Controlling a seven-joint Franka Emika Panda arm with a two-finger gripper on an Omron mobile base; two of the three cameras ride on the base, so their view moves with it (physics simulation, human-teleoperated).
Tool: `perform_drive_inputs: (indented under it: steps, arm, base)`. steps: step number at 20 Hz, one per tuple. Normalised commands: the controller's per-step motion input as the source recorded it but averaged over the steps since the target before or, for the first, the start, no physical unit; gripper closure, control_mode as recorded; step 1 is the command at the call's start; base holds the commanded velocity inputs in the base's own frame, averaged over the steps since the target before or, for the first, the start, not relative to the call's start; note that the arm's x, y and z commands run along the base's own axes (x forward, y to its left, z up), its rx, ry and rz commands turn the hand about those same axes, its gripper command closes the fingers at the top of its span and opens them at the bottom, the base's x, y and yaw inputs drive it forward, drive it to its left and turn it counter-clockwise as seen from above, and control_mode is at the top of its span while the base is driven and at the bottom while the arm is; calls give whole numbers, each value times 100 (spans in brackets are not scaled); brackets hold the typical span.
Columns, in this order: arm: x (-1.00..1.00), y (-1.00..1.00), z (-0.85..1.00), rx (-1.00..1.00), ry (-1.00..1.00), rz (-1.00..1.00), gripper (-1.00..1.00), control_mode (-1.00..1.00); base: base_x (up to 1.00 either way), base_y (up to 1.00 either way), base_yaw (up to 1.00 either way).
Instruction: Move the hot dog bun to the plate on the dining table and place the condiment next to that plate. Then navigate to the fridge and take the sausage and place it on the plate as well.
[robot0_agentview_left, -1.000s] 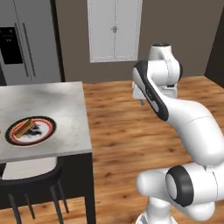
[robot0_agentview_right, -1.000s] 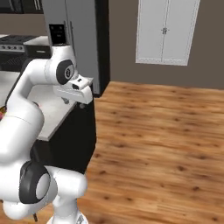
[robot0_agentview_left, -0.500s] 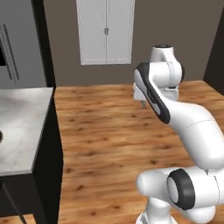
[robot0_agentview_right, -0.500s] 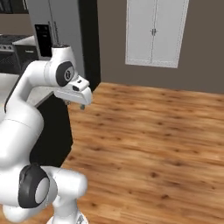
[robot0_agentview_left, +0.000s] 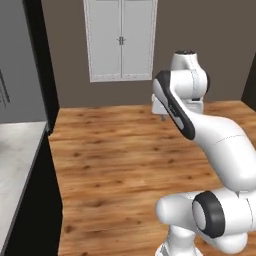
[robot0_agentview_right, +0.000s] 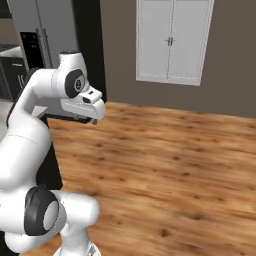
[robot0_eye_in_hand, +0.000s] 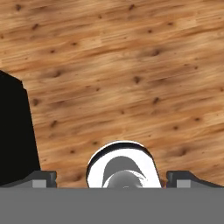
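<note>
My gripper (robot0_agentview_left: 163, 117) hangs open and empty over the wooden floor, to the right of the dining table (robot0_agentview_left: 14, 165), whose marble corner sits at the lower left. In the right base view the gripper (robot0_agentview_right: 93, 120) points down beside the arm's elbow. In the hand view the gripper (robot0_eye_in_hand: 113, 177) has its fingertips (robot0_eye_in_hand: 41, 177) spread wide with only floor beyond them. The grey fridge (robot0_agentview_right: 47, 30) with its black dispenser panel stands at the upper left, and its side (robot0_agentview_left: 20, 60) also appears behind the table. The hot dog bun, plate, condiment and sausage are out of view.
White panelled double doors (robot0_agentview_left: 121, 40) (robot0_agentview_right: 172, 40) are set in the brown back wall. Open wooden floor (robot0_agentview_left: 115, 150) stretches ahead and to the right. A dark block (robot0_eye_in_hand: 13, 131), likely the table's base, edges the hand view's left.
The whole picture has slid left as the base turned: the plate on the table passed out at the left and the white doors came to the middle. The gripper stayed open.
</note>
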Motion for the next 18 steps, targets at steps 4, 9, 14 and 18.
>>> perform_drive_inputs:
  steps: [4, 9, 14, 18]
  arm:
    - [0, 0, 0, 0, 0, 0, -100, 100]
    - [0, 0, 0, 0, 0, 0, -100, 100]
    - [0, 0, 0, 0, 0, 0, -100, 100]
    - [0, 0, 0, 0, 0, 0, -100, 100]
  base:
    - [100, 1, 0]
    - [100, 18, 0]
    - [100, 43, -2]
    - [100, 53, -7]
